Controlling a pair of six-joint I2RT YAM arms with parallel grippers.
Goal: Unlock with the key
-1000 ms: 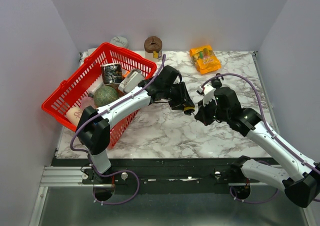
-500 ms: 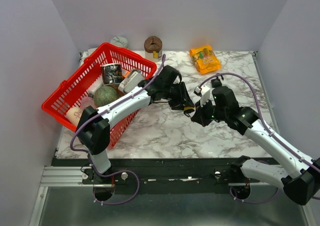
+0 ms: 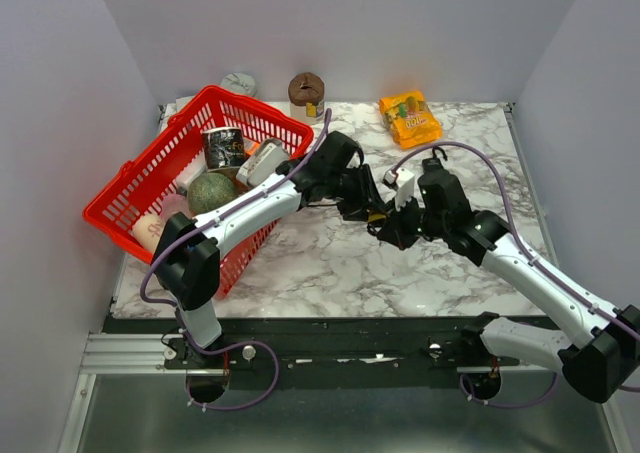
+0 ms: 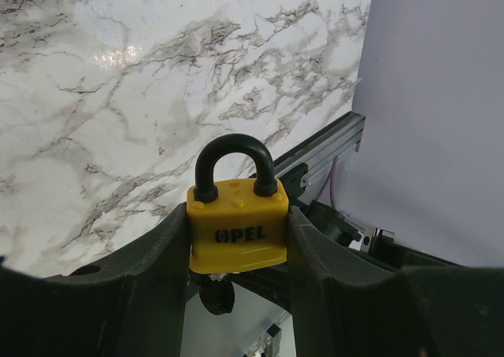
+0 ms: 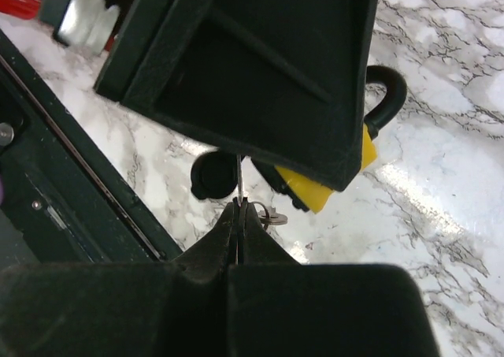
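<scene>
Glossy yellow plastic padlock (image 4: pixel 236 229), smooth black shackle (image 4: pixel 234 143); bare metal key (image 5: pixel 239 177); polished marble-look counter (image 4: pixel 94 97); red plastic basket (image 3: pixel 262 118).

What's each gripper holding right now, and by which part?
The left gripper clamps the yellow padlock by the sides of its body, shackle free. The right gripper pinches a thin metal piece edge-on, seemingly the key; which part cannot be told.

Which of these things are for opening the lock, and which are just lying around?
For the job:
- yellow padlock, held in the left gripper
- key, pinched by the right gripper

Just lying about:
- red basket and the green round thing in it
- orange snack bag
- brown thing at the back
</scene>
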